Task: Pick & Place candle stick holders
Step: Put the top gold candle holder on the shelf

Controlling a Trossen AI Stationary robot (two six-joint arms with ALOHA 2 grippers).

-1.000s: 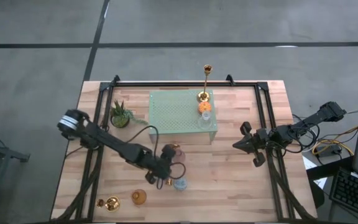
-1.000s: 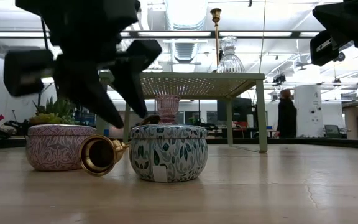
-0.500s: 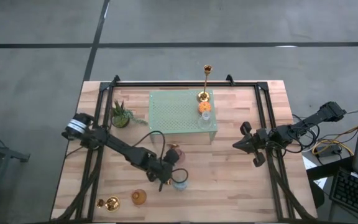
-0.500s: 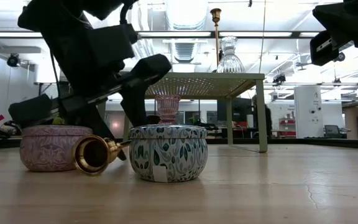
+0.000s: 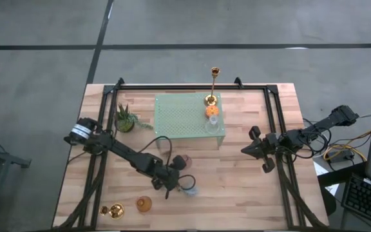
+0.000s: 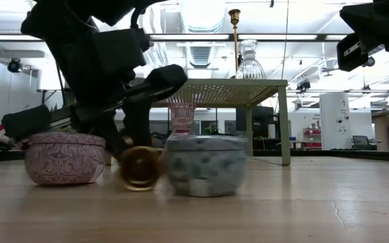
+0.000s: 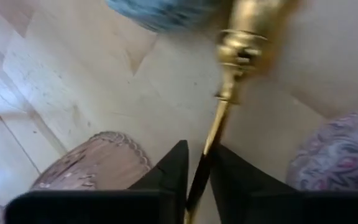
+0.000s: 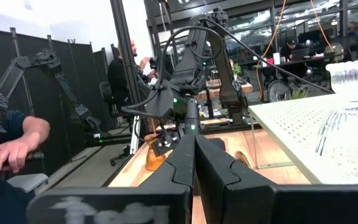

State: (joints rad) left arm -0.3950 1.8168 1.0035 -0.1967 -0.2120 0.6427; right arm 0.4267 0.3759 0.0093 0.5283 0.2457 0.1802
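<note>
A gold candlestick (image 7: 238, 46) lies on its side near the table's front middle, its round base (image 6: 140, 167) facing the low camera. My left gripper (image 5: 168, 182) is down over it and shut on its stem. Around it stand a blue patterned tin (image 6: 204, 165), a purple patterned tin (image 6: 63, 158) and a pink glass holder (image 5: 179, 160). A tall gold candlestick (image 5: 212, 84), an orange holder (image 5: 212, 111) and a clear glass holder (image 5: 214, 120) stand on the pale green mat (image 5: 182, 116). My right gripper (image 5: 247, 150) is shut and empty at mid right, clear of the table. My left gripper (image 7: 197, 149) pinches the lying candlestick's thin stem (image 7: 211, 134) between its two fingertips, some way from the base. The fingers come down from above at a slant. The base end lies low by the blue tin; whether it touches the table I cannot tell.
A third gold candlestick (image 5: 113, 210) and an amber holder (image 5: 144, 205) sit at the near left corner. A small green plant (image 5: 125, 119) stands left of the mat. The mat is a raised stand on legs (image 6: 286, 125). People show in the room beyond.
My left gripper has come down onto the lying candlestick. The candlestick's base has swung toward the table's right and now faces the near edge. The blue tin beside it has slid a little toward the table's right.
</note>
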